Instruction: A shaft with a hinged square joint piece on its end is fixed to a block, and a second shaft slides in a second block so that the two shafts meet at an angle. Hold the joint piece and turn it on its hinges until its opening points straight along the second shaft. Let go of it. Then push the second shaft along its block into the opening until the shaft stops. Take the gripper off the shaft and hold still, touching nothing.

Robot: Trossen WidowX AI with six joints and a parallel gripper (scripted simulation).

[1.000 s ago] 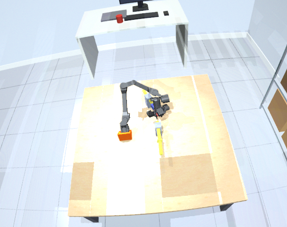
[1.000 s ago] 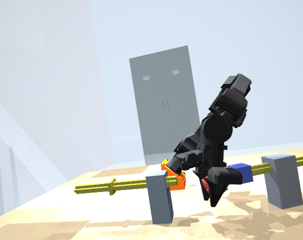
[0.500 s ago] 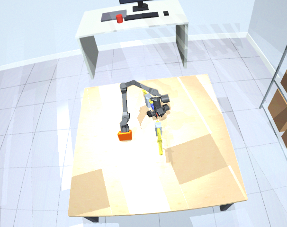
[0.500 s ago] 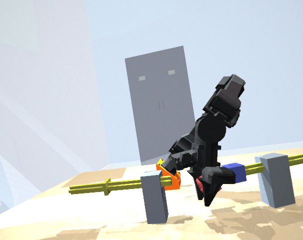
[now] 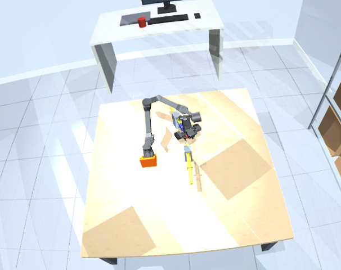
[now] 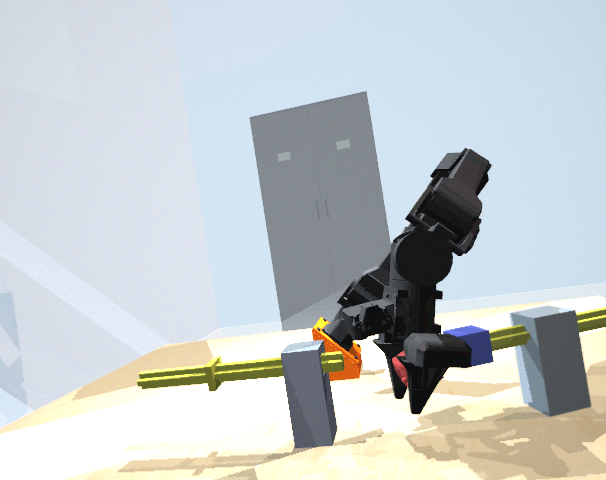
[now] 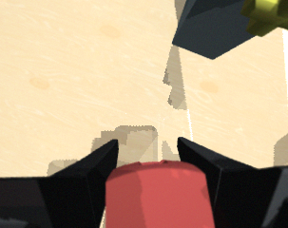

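Note:
My gripper is open, its fingers around the red joint piece; a thin gap shows beside its left side in the wrist view. The hand hides most of it, and its opening's exact direction cannot be told. The blue hinge part sits on the fixed yellow shaft, held by a grey block. The second yellow shaft passes through its block; its short inner end is apart from the joint piece.
The second shaft has a square collar outside its block. A grey block corner and yellow shaft end show at the wrist view's upper right. The orange arm base stands on the wooden table.

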